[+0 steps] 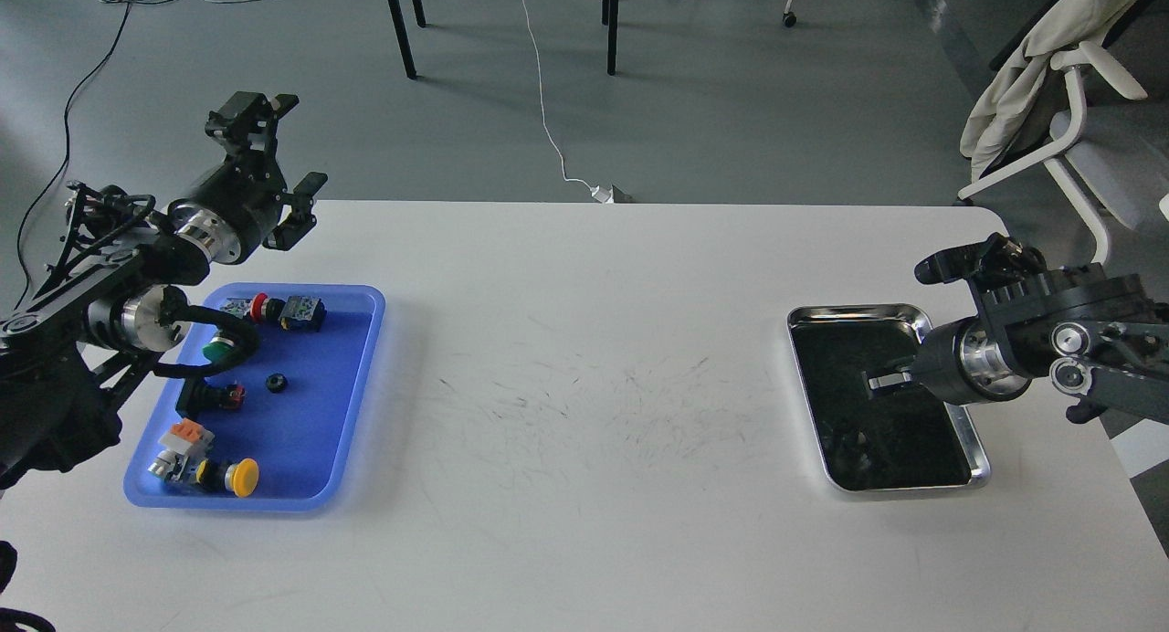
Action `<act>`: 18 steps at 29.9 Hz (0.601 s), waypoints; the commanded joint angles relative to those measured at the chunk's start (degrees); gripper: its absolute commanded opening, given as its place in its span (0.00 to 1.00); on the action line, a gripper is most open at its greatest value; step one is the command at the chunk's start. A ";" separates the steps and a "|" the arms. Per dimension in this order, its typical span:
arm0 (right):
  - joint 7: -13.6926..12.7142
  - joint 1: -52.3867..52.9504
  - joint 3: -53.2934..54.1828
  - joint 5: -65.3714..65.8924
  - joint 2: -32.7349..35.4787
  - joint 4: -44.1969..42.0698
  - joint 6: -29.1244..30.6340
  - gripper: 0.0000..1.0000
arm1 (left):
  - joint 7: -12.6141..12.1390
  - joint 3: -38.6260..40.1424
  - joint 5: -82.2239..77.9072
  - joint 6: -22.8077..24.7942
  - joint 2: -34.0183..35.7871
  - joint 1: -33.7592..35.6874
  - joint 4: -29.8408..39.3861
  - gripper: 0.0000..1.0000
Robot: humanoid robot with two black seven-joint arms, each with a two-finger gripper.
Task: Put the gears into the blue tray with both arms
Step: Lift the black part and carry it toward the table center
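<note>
The left gripper (pixel 274 157) hangs with fingers spread wide, holding nothing, beyond the blue tray (pixel 361 404), where one gear (pixel 272 383) lies among push-buttons (pixel 228 477). The right gripper (pixel 877 381) sits over the steel tray (pixel 804 317); its finger state cannot be told.

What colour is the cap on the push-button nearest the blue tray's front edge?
Yellow cap, head view.

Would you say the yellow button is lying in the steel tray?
No, the yellow button lies in the blue tray, near its front edge.
</note>
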State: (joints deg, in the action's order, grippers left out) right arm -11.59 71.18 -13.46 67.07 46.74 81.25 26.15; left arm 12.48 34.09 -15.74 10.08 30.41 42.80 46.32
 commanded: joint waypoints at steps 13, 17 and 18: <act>9.83 7.40 2.29 -26.02 -16.57 4.71 -16.66 0.08 | -0.09 -0.07 -0.08 0.03 0.61 0.70 0.00 0.98; 11.76 3.45 4.04 -26.20 -26.94 -1.61 -18.59 0.08 | -0.09 -0.07 -0.08 0.03 0.52 0.71 0.00 0.98; 12.20 2.74 4.49 -26.11 -29.05 -2.84 -19.03 0.08 | -0.09 -0.07 -0.08 0.03 0.52 0.71 0.00 0.98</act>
State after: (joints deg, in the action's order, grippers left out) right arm -0.73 76.30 -10.34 40.94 24.37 82.23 8.50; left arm 12.39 34.01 -15.83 10.10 31.02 43.51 46.32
